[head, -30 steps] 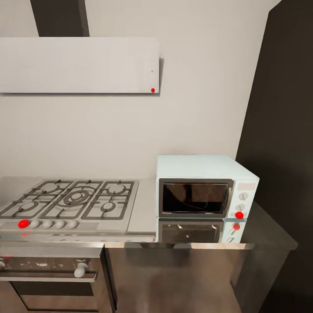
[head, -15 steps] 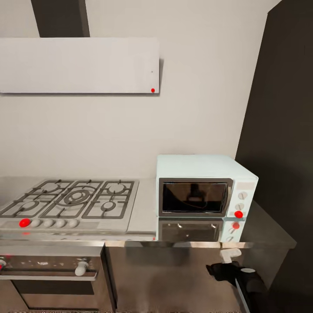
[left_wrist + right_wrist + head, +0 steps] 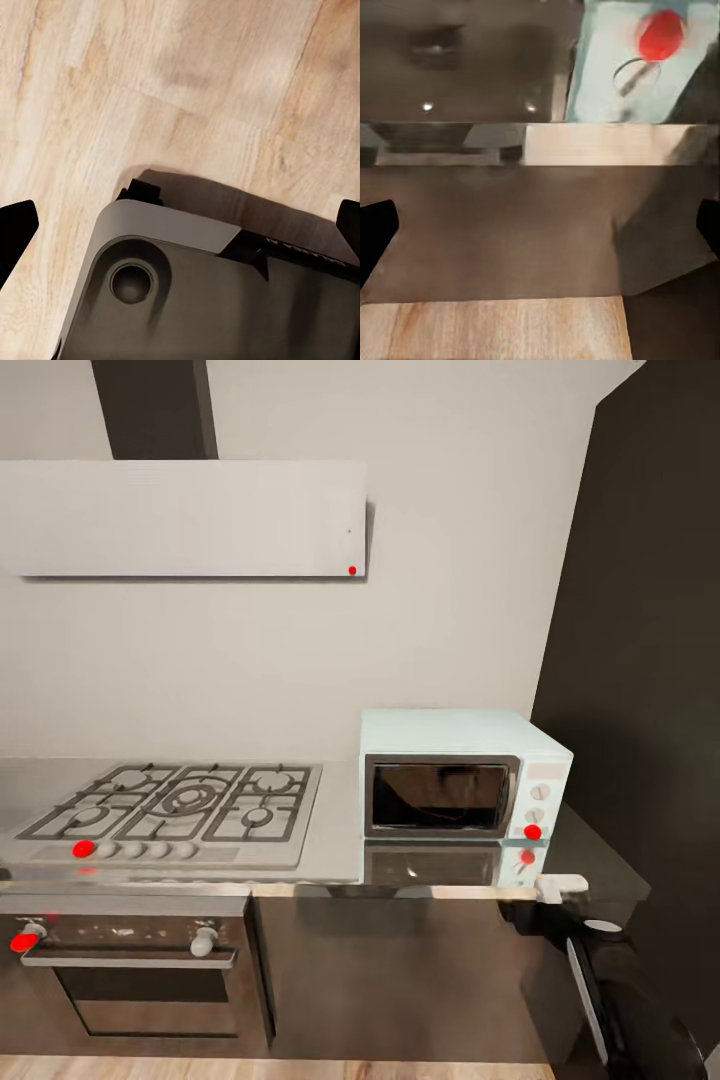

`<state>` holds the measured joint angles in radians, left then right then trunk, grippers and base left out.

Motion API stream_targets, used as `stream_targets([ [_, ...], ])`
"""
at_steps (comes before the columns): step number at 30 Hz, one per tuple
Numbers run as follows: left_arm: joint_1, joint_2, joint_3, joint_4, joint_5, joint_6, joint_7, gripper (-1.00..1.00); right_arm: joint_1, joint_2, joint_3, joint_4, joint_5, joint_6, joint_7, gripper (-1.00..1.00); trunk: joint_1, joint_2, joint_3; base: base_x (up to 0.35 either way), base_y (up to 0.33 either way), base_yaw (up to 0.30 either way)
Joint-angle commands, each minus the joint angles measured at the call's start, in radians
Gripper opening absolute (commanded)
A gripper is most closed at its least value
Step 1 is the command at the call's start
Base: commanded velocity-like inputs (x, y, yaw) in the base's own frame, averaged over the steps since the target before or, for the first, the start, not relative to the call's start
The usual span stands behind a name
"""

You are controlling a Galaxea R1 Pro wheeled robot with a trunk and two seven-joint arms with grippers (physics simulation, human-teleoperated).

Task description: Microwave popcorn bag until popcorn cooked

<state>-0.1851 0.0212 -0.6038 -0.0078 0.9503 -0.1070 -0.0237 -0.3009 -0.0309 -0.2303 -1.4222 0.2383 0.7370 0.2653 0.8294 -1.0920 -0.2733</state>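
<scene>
Right pincer (image 3: 562, 883) at countertop (image 3: 440, 890) front edge, below microwave (image 3: 462, 772).

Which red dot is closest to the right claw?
The microwave's red dot, low on its knob panel, just above the right claw. The hob's, oven's and hood's dots lie far left.

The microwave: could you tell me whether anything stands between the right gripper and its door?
Nothing visible does. The right gripper is raised at the front edge of the countertop, just below the microwave and its knob panel. The door is closed, and only bare, glossy slab lies in front of it.
</scene>
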Motion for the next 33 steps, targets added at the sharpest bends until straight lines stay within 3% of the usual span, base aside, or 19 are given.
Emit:
stream_targets([
  [1, 0.000, 0.000, -0.008, 0.000, 0.010, -0.003, -0.002, 1.00, -0.073, -0.008, -0.001, 0.001, 0.010, 0.057, 0.007, 1.00, 0.000, -0.001, -0.001, -0.002, 0.000, 0.000],
  [4, 0.000, 0.000, -0.008, 0.000, 0.010, -0.003, -0.002, 1.00, -0.220, -0.036, -0.001, 0.034, 0.004, 0.142, 0.005, 1.00, 0.000, -0.001, -0.001, 0.000, 0.000, 0.000],
  [8, 0.000, 0.000, -0.008, 0.000, 0.010, -0.003, -0.002, 1.00, -0.325, -0.059, -0.006, 0.153, 0.002, 0.137, 0.002, 1.00, 0.000, -0.001, -0.001, 0.000, 0.000, 0.000],
  [12, 0.000, 0.000, -0.008, -0.001, 0.009, -0.003, -0.002, 1.00, -0.342, -0.058, -0.055, 0.286, 0.003, -0.017, 0.003, 1.00, 0.000, -0.001, -0.001, 0.000, 0.000, 0.000],
  [16, 0.000, 0.000, -0.008, -0.003, 0.009, -0.002, -0.002, 1.00, -0.346, -0.057, -0.081, 0.329, 0.003, -0.112, 0.015, 1.00, 0.000, -0.001, -0.001, 0.000, 0.000, 0.000],
  [33, 0.000, 0.001, -0.004, -0.005, 0.019, -0.003, -0.002, 1.00, -0.346, -0.059, -0.089, 0.366, 0.003, -0.124, 0.017, 1.00, 0.000, -0.001, -0.001, 0.000, -0.119, 0.000],
])
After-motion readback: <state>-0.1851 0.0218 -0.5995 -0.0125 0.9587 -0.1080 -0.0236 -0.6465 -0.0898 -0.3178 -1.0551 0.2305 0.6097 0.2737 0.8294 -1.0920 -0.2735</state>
